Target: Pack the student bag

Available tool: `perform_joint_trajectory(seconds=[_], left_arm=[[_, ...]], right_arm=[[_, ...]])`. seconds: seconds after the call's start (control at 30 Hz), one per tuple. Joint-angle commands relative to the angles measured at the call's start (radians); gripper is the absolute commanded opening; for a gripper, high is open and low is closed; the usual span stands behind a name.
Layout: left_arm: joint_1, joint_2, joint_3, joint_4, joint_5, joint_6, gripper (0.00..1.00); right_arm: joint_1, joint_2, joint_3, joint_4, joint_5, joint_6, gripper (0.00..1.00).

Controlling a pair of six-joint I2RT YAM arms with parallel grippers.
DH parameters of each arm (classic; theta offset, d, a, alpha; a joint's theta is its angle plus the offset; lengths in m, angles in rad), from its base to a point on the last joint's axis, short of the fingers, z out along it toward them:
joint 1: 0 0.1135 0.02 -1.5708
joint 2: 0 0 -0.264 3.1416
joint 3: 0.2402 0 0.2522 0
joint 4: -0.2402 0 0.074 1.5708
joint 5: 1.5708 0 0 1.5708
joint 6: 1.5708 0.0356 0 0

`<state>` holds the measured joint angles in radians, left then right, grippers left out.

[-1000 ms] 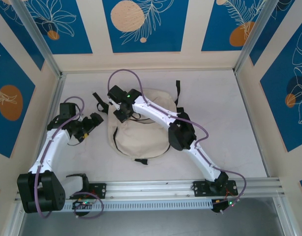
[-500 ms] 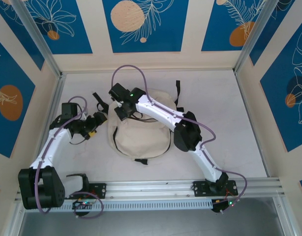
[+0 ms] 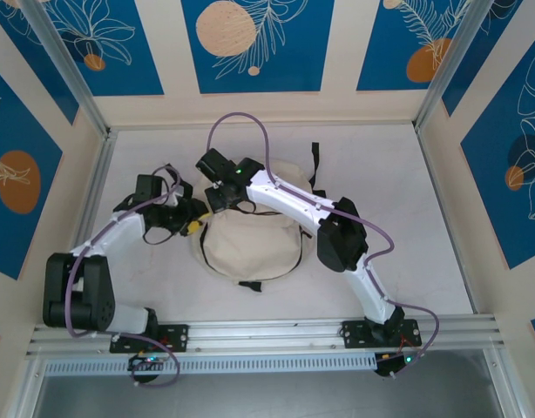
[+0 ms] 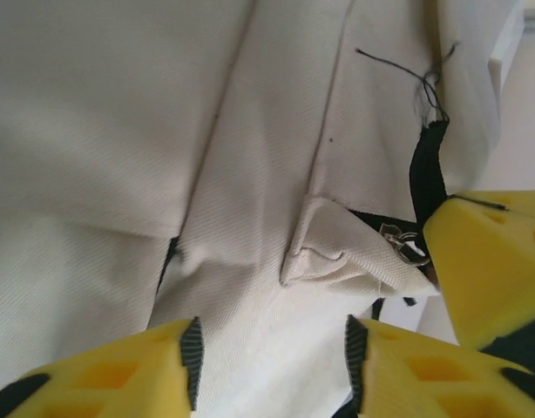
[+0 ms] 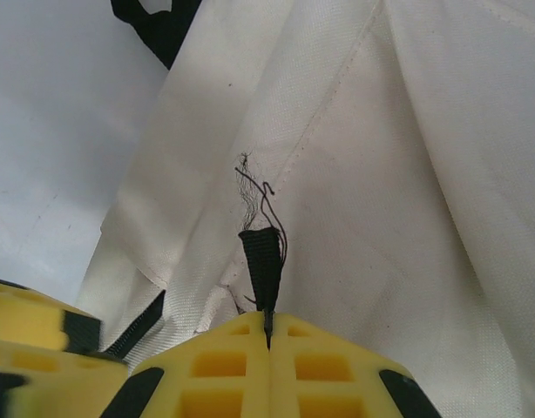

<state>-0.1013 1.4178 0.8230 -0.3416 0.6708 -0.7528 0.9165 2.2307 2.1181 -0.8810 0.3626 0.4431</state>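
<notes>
On the tabletop (image 3: 398, 192), near its middle, the student bag (image 3: 250, 248) lies flat, cream canvas up, with black straps trailing at its far side. We judge the packing barely begun. The bag looks slack and unfilled, and both arms are busy at its far-left corner, so opening it and loading it are all left to do.

From above we see the left tool (image 3: 192, 225) at the bag's left edge and the right tool (image 3: 217, 198) just beside it, but not what either grips. The wrist cameras give that. The right tool is closed tight on a black webbing tab (image 5: 265, 261) sewn into a seam, with frayed threads above it. The left tool stands partly open, its fingers either side of a canvas fold, and we cannot tell whether it has pinched anything. Its camera also catches a small metal ring (image 4: 407, 248) next to the right tool's yellow finger, a detail the overhead camera is too far off to resolve.
</notes>
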Motion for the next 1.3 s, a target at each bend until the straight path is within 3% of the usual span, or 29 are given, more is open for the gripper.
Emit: perform_joint_trajectory(seconds=[0.0, 0.27, 0.37, 0.47, 0.63, 0.93, 1.27], left_arm=[[-0.023, 0.049, 0.047, 0.053, 0.036, 0.005, 0.36], [-0.054, 0.138, 0.073, 0.068, 0.027, 0.058, 0.41], [-0.059, 0.147, 0.055, 0.152, 0.089, 0.051, 0.37], [-0.061, 0.147, 0.056, 0.165, 0.099, 0.054, 0.27], [-0.063, 0.158, 0.063, 0.141, 0.081, 0.067, 0.00], [-0.060, 0.130, 0.071, 0.027, -0.086, 0.105, 0.00], [-0.058, 0.125, 0.089, -0.056, -0.220, 0.127, 0.00]], right_arm=[[-0.003, -0.066, -0.008, 0.023, -0.018, 0.055, 0.00], [-0.015, -0.072, -0.014, 0.046, -0.092, 0.074, 0.00], [-0.019, -0.072, -0.013, 0.053, -0.112, 0.077, 0.00], [-0.024, -0.072, -0.015, 0.056, -0.129, 0.082, 0.00], [-0.028, -0.071, -0.024, 0.049, -0.115, 0.086, 0.00], [-0.028, -0.087, -0.044, -0.033, 0.067, 0.110, 0.00], [-0.035, -0.100, -0.042, -0.194, 0.251, 0.246, 0.00]])
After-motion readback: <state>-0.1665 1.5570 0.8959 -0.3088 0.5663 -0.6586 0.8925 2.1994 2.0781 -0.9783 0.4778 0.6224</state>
